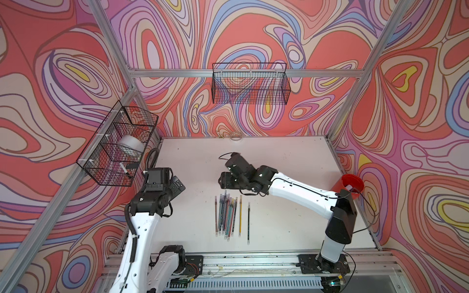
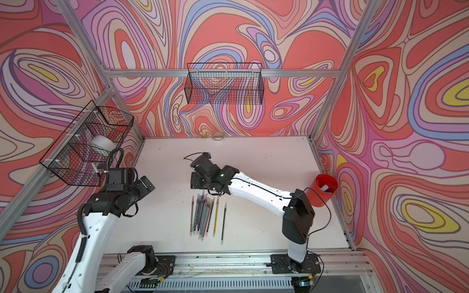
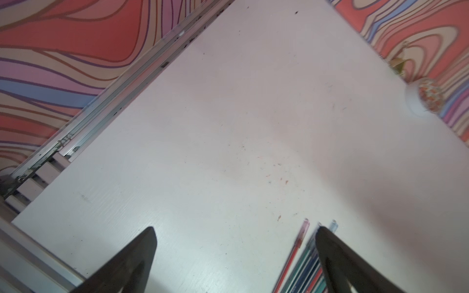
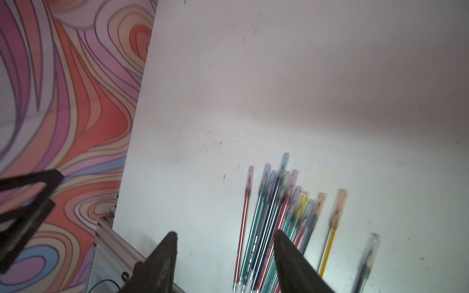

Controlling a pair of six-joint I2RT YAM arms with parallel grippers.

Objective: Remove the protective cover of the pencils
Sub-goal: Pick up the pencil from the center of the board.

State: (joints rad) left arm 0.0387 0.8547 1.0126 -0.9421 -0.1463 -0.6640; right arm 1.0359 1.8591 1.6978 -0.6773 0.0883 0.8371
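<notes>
Several pencils (image 1: 227, 215) lie side by side in a bunch at the table's middle front, with a yellow pencil (image 1: 240, 215) and a black pencil (image 1: 248, 223) apart to their right. Each far end wears a translucent protective cover (image 4: 285, 162), blurred in the right wrist view. My right gripper (image 4: 225, 234) hovers above the table just behind the covered ends, jaws apart with nothing between them. My left gripper (image 3: 234, 229) stands wide open to the left of the bunch, empty, with one of its fingers (image 3: 330, 243) in front of the nearest covers (image 3: 305, 225).
A red cup (image 1: 351, 185) with a pale piece inside stands at the table's right edge. Wire baskets hang on the back wall (image 1: 250, 83) and the left wall (image 1: 119, 144). A small round object (image 3: 429, 97) sits at the table's far edge.
</notes>
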